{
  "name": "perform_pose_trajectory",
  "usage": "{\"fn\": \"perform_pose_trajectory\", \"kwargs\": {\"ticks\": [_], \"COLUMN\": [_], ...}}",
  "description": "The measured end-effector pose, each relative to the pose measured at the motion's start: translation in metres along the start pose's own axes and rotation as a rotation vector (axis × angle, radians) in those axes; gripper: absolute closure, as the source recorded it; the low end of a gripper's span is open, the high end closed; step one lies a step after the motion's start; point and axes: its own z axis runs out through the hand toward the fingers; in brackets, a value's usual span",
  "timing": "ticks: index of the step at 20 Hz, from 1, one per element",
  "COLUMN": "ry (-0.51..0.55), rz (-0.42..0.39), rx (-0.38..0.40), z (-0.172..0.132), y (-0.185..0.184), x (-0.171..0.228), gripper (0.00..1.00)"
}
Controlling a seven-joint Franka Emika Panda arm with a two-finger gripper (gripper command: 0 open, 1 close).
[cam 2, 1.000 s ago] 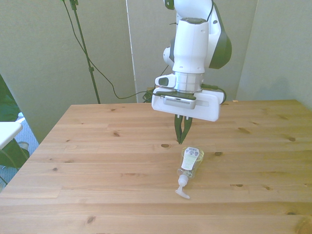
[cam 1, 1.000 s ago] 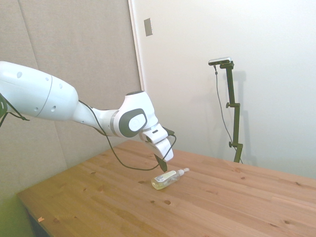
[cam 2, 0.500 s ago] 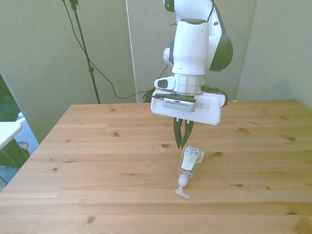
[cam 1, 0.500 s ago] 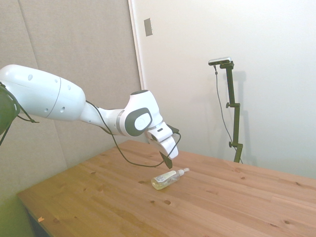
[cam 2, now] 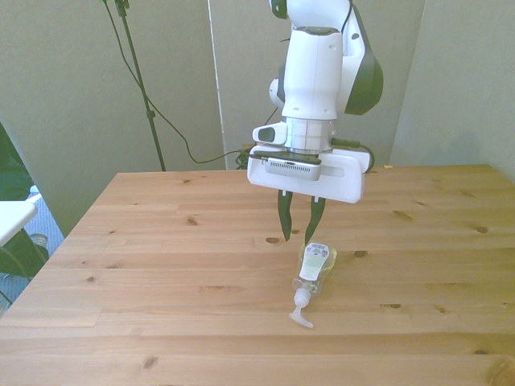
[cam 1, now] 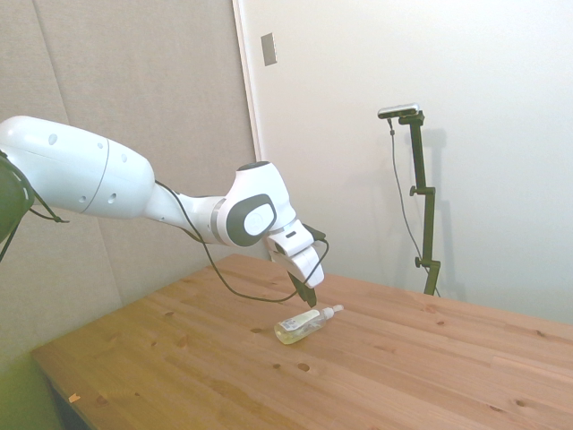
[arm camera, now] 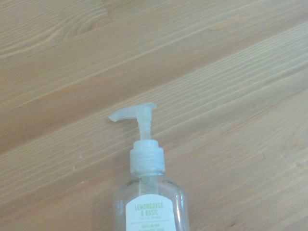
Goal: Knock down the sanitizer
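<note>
The sanitizer lies flat on its side on the wooden table, its white pump nozzle pointing toward the near edge. It is a clear bottle holding yellowish liquid, and the side view shows it as the sanitizer. The wrist view shows the sanitizer from close up, with a green-lettered label. My gripper hangs just above the bottle's base end, its dark fingers open and holding nothing. Seen from the side, the gripper is slightly above and behind the bottle.
A black cable loops from the wrist down toward the tabletop. Off the front view's left edge of the table stands a white surface. Bare wood surrounds the bottle on every side.
The fingers, together one second ago, have spread apart. The wrist shifted slightly toward the bottle. The bottle has stayed lying in the same spot.
</note>
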Motion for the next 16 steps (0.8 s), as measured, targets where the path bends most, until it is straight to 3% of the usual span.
{"fn": "perform_pose_trajectory", "kwargs": {"ticks": [9,16], "ry": [-0.015,-0.041], "rz": [-0.019,-0.044], "rx": [0.006,-0.018], "z": [-0.027,-0.028], "y": [0.028,0.057], "x": [-0.022,-0.05], "gripper": [0.0,0.0]}}
